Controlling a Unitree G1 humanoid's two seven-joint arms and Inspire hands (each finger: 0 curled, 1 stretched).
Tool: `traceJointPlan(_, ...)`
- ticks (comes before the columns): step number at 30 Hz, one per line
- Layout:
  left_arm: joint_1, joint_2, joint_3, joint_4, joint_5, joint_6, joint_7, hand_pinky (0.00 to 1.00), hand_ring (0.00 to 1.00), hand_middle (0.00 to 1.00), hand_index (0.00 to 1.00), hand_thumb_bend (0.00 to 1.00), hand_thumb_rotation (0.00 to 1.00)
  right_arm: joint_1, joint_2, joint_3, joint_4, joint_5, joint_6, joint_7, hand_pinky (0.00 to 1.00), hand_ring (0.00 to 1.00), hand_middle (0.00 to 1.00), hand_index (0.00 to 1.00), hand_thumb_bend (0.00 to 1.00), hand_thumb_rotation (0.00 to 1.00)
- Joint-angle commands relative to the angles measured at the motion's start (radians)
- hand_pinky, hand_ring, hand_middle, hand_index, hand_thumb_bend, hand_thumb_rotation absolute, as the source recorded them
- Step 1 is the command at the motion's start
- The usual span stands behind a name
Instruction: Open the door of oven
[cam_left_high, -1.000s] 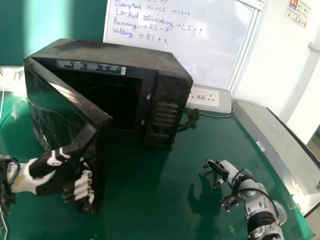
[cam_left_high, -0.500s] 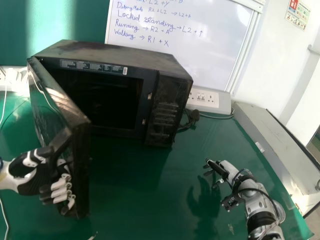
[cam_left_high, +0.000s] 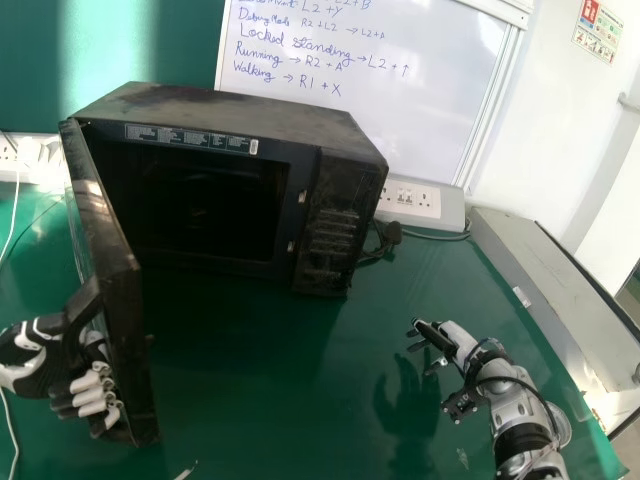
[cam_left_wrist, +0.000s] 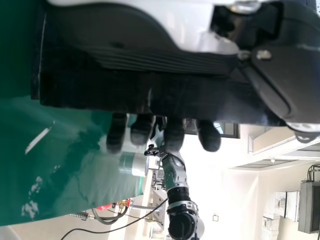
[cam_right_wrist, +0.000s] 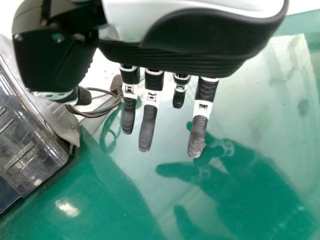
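The left robot hand (cam_left_high: 88, 388), at the lower left of the head view, is clasping the free side of the microwave door (cam_left_high: 125, 290), which is standing wide open. The microwave oven (cam_left_high: 312, 150) is sitting at upper centre on the table (cam_left_high: 260, 380). The right robot hand (cam_left_high: 450, 340) is resting idle at right. Opening seems to be nearing completion; the next move is calling for swinging the door further open.

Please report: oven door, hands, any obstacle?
Oven door open wide. Left robot hand at its free edge. Right robot hand open, apart. No visible blockage.
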Motion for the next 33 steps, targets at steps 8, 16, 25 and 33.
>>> traceJointPlan(8,-0.125,0.168,0.535,0.631,-0.124,-0.207,0.580,0.00,0.00,0.02,0.05,0.59,0.97,0.047,-0.016,0.008,0.036,-0.018,0.026,0.010,0.48,0.51,0.62,0.75,0.54,0.90)
traceJointPlan(16,-0.127,0.209,0.563,0.776,-0.154,-0.258,0.622,0.00,0.00,0.02,0.05,0.60,0.99,0.050,-0.018,0.002,0.034,-0.011,0.021,0.013,0.43,0.50,0.64,0.75,0.52,0.87)
traceJointPlan(25,-0.179,0.262,0.607,0.902,-0.118,-0.267,0.701,0.00,0.00,0.02,0.03,0.71,0.89,0.048,-0.019,0.006,0.037,-0.016,0.020,0.012,0.50,0.53,0.64,0.76,0.53,0.91)
traceJointPlan(33,-0.227,0.300,0.619,0.950,-0.076,-0.263,0.710,0.00,0.00,0.03,0.06,0.70,0.86,0.048,-0.019,0.004,0.037,-0.016,0.021,0.010,0.47,0.51,0.63,0.75,0.52,0.88)
